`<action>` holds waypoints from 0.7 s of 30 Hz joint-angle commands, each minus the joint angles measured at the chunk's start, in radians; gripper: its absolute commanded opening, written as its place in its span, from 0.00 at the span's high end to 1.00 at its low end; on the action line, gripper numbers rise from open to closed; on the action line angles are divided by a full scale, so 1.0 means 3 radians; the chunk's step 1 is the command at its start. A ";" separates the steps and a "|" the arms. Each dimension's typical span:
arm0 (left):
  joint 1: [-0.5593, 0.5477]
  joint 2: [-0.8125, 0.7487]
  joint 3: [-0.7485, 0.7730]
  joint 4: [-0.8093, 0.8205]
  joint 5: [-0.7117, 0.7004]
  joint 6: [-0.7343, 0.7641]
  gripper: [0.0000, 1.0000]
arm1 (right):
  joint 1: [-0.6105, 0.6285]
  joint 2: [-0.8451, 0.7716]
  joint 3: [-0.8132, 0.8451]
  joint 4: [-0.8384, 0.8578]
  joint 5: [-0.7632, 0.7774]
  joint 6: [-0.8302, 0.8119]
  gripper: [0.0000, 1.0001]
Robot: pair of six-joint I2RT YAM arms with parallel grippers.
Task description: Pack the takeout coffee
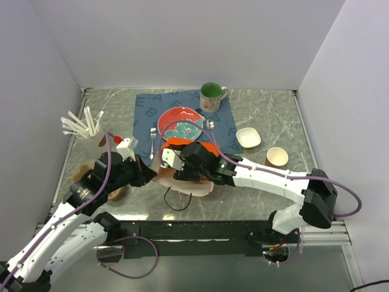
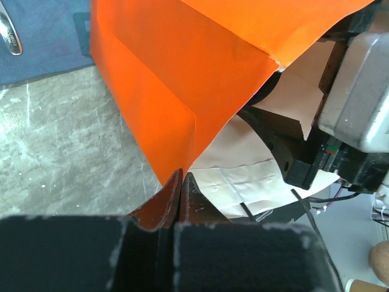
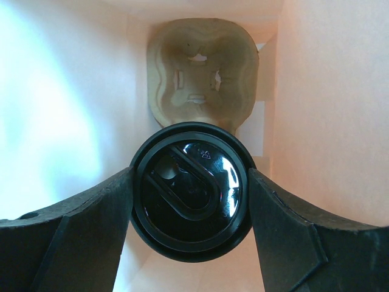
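Observation:
The takeout coffee shows only its glossy black lid in the right wrist view. My right gripper is shut on it, one finger pressed against each side. It hangs inside the orange paper bag, above a moulded cardboard cup carrier at the bag's bottom. From above, the right gripper is in the bag's mouth and the cup is hidden. My left gripper is shut on the bag's edge, holding it at the mouth.
Behind the bag, a blue mat carries a red plate, a fork and a spoon. A green mug stands at the back. To the right are a white bowl and a lidless tan cup. White utensils in a holder stand left.

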 commanded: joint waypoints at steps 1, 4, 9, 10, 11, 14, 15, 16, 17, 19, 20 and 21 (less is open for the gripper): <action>-0.0004 -0.0004 0.0098 -0.0023 0.0041 0.0035 0.99 | 0.0043 -0.0201 0.0195 0.0045 0.0017 0.0058 0.59; 0.0002 -0.0024 0.0093 -0.0033 0.0036 0.0045 0.99 | 0.0084 -0.0196 0.0251 0.0065 0.0063 0.0058 0.60; 0.0002 -0.0040 0.0088 -0.0064 0.0021 0.0066 0.99 | 0.0109 -0.0181 0.0303 0.0040 0.0104 0.0033 0.60; -0.0003 -0.0045 0.0093 -0.0064 0.0021 0.0071 0.99 | 0.0114 -0.0181 0.0293 0.0045 0.0104 0.0033 0.60; -0.0004 -0.0045 0.0093 -0.0069 0.0021 0.0071 0.99 | 0.0114 -0.0176 0.0303 0.0030 0.0114 0.0033 0.60; -0.0004 -0.0065 0.0108 -0.0074 0.0021 0.0076 0.99 | 0.0130 -0.0160 0.0334 -0.0001 0.0119 0.0053 0.60; -0.0004 -0.0065 0.0113 -0.0079 0.0016 0.0076 0.99 | 0.0125 -0.0196 0.0293 0.0024 0.0094 0.0053 0.60; -0.0004 -0.0070 0.0113 -0.0084 0.0021 0.0076 0.99 | 0.0125 -0.0211 0.0262 0.0070 0.0083 0.0043 0.60; 0.0002 -0.0070 0.0113 -0.0084 0.0031 0.0081 0.99 | 0.0130 -0.0222 0.0242 0.0116 0.0063 0.0048 0.60; -0.0004 -0.0076 0.0113 -0.0095 0.0031 0.0081 0.99 | 0.0130 -0.0257 0.0175 0.0182 -0.0019 0.0084 0.60; -0.0004 -0.0086 0.0108 -0.0100 0.0041 0.0081 0.99 | 0.0125 -0.0278 0.0119 0.0234 -0.0054 0.0079 0.60; 0.0002 -0.0086 0.0108 -0.0105 0.0046 0.0081 0.99 | 0.0130 -0.0313 -0.0023 0.0381 -0.0116 0.0038 0.61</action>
